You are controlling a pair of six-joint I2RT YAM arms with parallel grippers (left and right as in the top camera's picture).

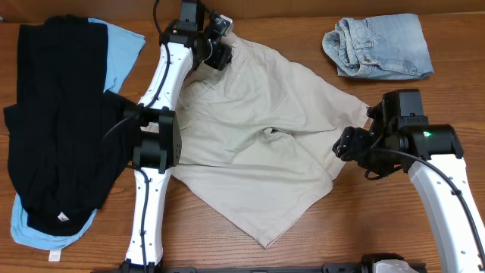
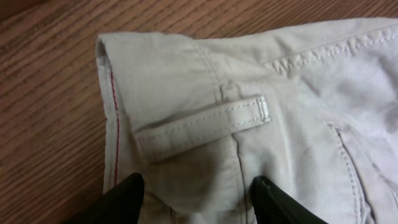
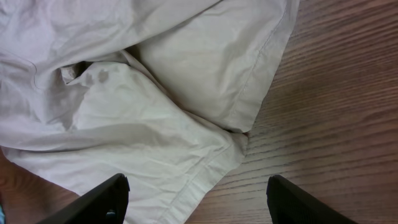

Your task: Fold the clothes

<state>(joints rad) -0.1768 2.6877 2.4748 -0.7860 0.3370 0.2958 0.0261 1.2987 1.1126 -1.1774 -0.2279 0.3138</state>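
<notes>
Pale beige shorts lay unfolded and rumpled across frame centre, waistband toward upper left, one leg corner pointing at bottom centre, creases bunched mid-cloth. Belt loop sat flat near the waistband corner. Black garments were piled at left over a sky-blue one. Folded denim piece was upper right, apart from the shorts.
</notes>
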